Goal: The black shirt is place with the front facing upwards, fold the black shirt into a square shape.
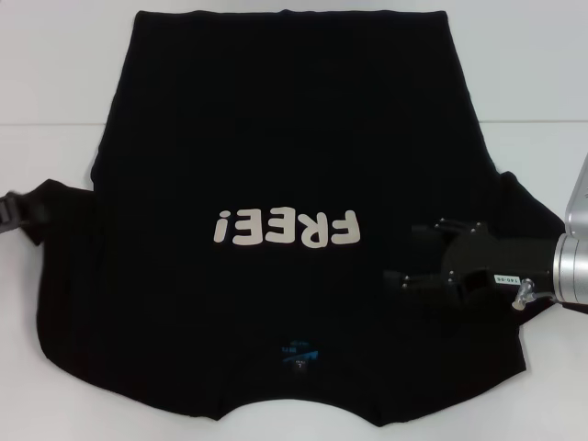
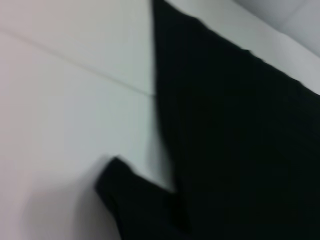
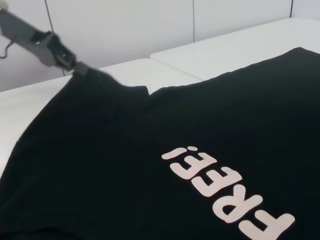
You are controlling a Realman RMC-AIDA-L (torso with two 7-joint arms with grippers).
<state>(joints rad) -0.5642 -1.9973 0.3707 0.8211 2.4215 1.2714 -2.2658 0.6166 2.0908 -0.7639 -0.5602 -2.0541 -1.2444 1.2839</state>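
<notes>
The black shirt (image 1: pixel 276 138) lies spread flat on the white table, front up, neck towards me. Its white "FREE!" lettering (image 1: pixel 285 228) reads upside down, and the small blue neck label (image 1: pixel 299 354) sits near the front edge. My right gripper (image 1: pixel 404 253) is open, low over the shirt's right side beside the lettering, its fingers pointing left. My left gripper (image 1: pixel 11 213) is at the far left edge, at the tip of the left sleeve. In the right wrist view the left gripper (image 3: pixel 76 67) pinches that sleeve, and the shirt (image 3: pixel 125 150) rises to it. The left wrist view shows the shirt (image 2: pixel 240 125).
The white table (image 1: pixel 55 73) shows bare on both sides of the shirt and behind it, with a seam running across. The shirt's neck end lies near the table's front edge. A pale wall (image 3: pixel 125 25) stands behind the table.
</notes>
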